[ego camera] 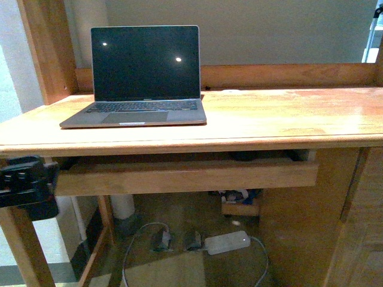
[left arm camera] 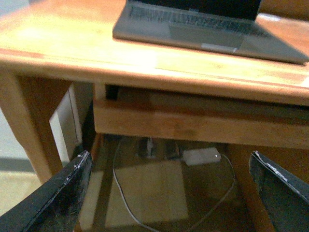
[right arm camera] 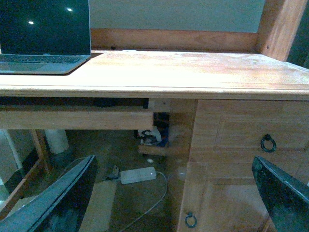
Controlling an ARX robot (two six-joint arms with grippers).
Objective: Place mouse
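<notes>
Mouse (right arm camera: 104, 102) – dark blob in kbd tray (right arm camera: 72, 118), mostly hidden.

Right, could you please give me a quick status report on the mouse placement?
Left end effector open, empty. Right end effector open, empty. Mouse unconfirmed: dark shape on keyboard tray. Laptop on desktop, left side.

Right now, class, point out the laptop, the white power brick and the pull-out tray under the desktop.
laptop (ego camera: 145, 63), front view, middle of its dark screen.
white power brick (ego camera: 227, 242), front view, its top face.
pull-out tray (ego camera: 185, 176), front view, its front board.
</notes>
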